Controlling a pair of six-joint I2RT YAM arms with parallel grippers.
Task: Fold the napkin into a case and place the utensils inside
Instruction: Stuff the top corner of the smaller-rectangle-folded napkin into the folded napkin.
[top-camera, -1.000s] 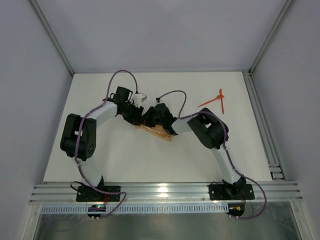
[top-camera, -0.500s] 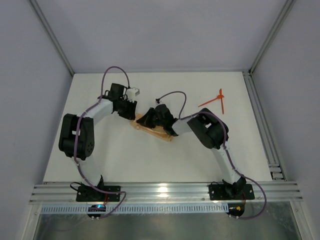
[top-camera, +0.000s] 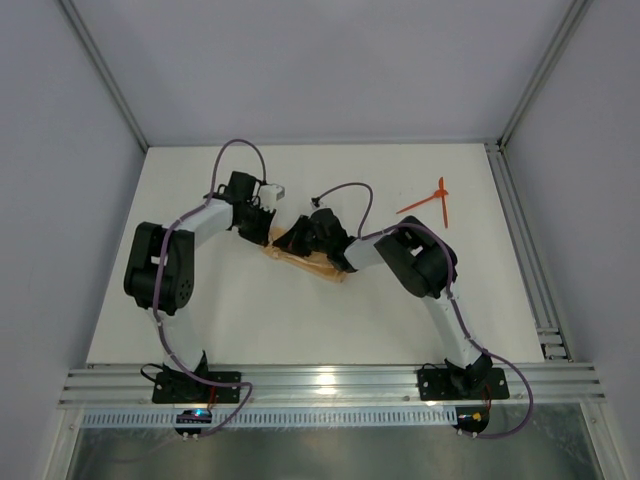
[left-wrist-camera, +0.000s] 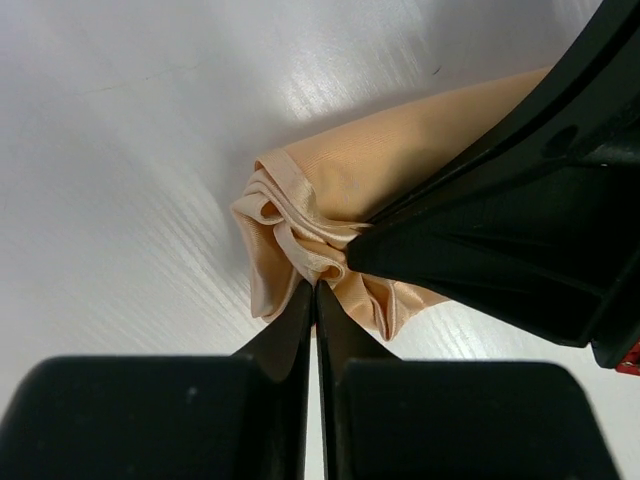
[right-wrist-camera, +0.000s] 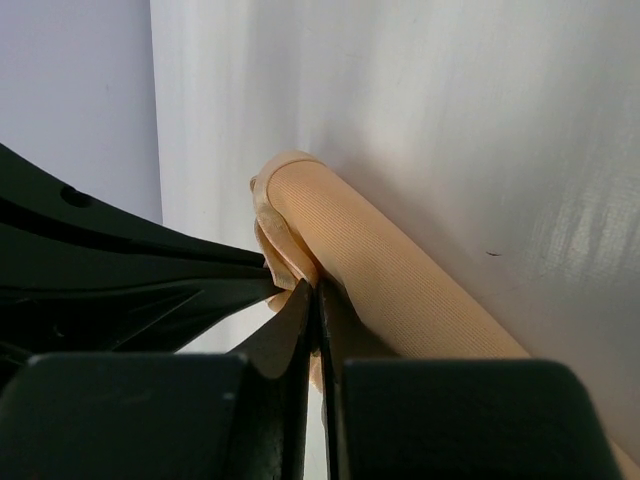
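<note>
Near the middle of the white table (top-camera: 300, 320), the peach napkin (top-camera: 318, 266) lies as a narrow folded band, its left end bunched into loose pleats. Both arms meet at that end: the left gripper (left-wrist-camera: 315, 288) has its fingers pressed together on a rumpled fold, and the right gripper (right-wrist-camera: 317, 288) pinches a layer beside it, jaws all but closed. Two orange-red utensils (top-camera: 430, 200) lie crossed, well apart at the far right. Folding looks to be the step in hand, with no tidy pocket yet. Next, the pleats likely need drawing flat, with both grips moving together so the band does not drag or unroll.
</note>
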